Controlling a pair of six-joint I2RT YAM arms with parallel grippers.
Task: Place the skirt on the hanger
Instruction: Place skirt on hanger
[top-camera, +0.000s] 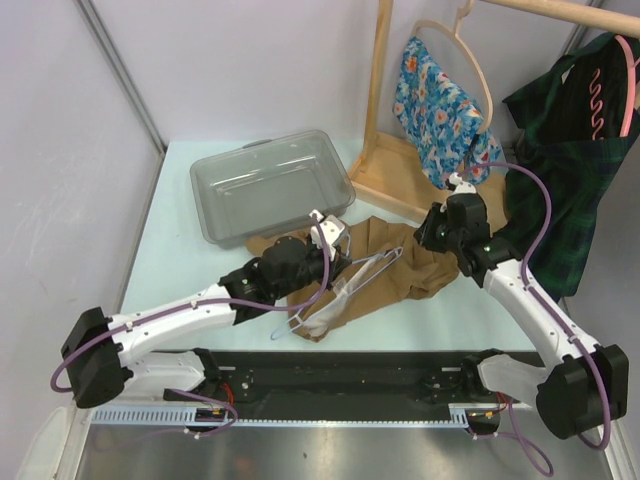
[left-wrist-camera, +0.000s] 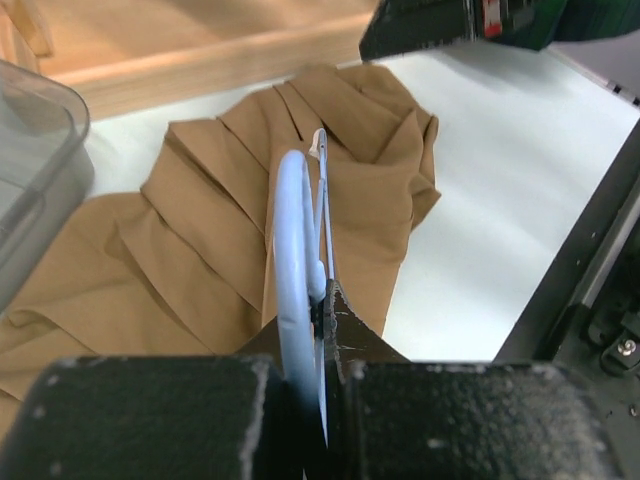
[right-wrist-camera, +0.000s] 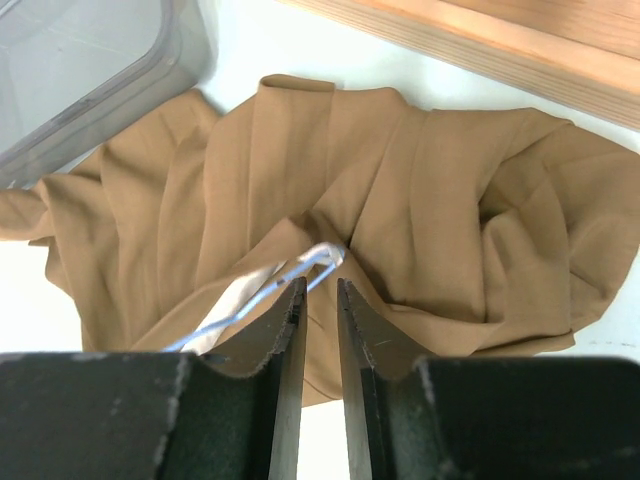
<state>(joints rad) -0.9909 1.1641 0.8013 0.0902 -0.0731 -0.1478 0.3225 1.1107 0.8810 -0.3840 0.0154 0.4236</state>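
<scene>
A tan skirt (top-camera: 400, 262) lies crumpled on the white table, also seen in the left wrist view (left-wrist-camera: 190, 240) and the right wrist view (right-wrist-camera: 440, 200). A pale blue hanger (top-camera: 355, 280) is held up over it. My left gripper (top-camera: 322, 268) is shut on the hanger (left-wrist-camera: 293, 230), its jaws (left-wrist-camera: 325, 312) pinching the plastic bar well above the cloth. My right gripper (top-camera: 428, 240) hovers over the skirt's right side. Its jaws (right-wrist-camera: 320, 290) stand slightly apart with nothing between them, right at the hanger's tip (right-wrist-camera: 320, 258).
A clear plastic bin (top-camera: 270, 185) sits at the back left. A wooden rack (top-camera: 378, 110) stands behind the skirt, with a floral garment (top-camera: 440, 100) on a round hanger and a dark green plaid garment (top-camera: 570, 160) at the right.
</scene>
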